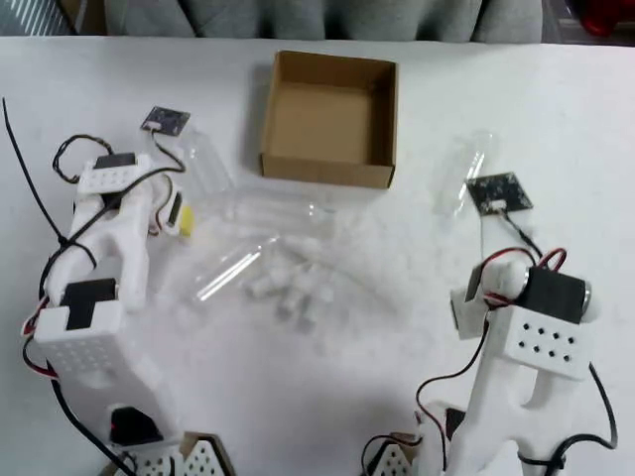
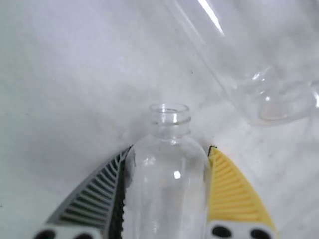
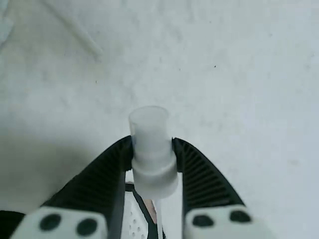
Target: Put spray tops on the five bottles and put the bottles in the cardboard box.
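Observation:
My left gripper is shut on a clear bottle, held between the grey and yellow fingers; its threaded mouth is bare and points away from the wrist. In the high view this gripper hangs over the table's left side. A white spray top is held in my right gripper, which is shut on it above bare table. The cardboard box stands open at the back centre. Loose spray tops lie in a cluster at mid-table.
Clear bottles lie on their sides at the left, in front of the box, near the tops and at the right. One lying bottle is close beyond the held one.

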Controlling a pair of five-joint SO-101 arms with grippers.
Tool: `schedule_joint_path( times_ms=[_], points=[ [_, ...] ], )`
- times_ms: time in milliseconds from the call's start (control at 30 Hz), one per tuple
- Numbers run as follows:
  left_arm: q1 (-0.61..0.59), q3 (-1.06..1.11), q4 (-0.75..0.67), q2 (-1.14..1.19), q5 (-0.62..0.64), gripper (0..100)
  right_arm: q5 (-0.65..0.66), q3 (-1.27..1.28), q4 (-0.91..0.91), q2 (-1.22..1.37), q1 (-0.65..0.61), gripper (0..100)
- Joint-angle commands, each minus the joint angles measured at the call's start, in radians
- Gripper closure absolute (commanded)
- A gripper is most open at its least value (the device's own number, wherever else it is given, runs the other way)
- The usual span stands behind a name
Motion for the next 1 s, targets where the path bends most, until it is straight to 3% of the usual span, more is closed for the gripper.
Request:
schedule_joint_path(
  times_ms=[0,167,467,667,967],
  points=[
    [-0.012,-0.055,0.049,-0.021,0.014,98,0.055,0.029,-0.022,-0.036,0.025,98.3],
    [-0.007,-0.054,0.124,-0.142,0.017,98,0.026,0.02,-0.045,-0.047,-0.021,98.3],
    [0.099,-0.052,0.304,-0.561,0.158,98,-0.44,-0.16,-0.28,-0.045,-0.355,98.3],
    [0.13,0.008,0.29,-0.765,0.256,97,-0.552,-0.192,-0.582,-0.045,-0.522,98.3],
    [0.203,0.333,0.051,-0.987,0.273,98,-0.557,-0.101,-1.086,-0.036,-0.61,98.3]
  ],
)
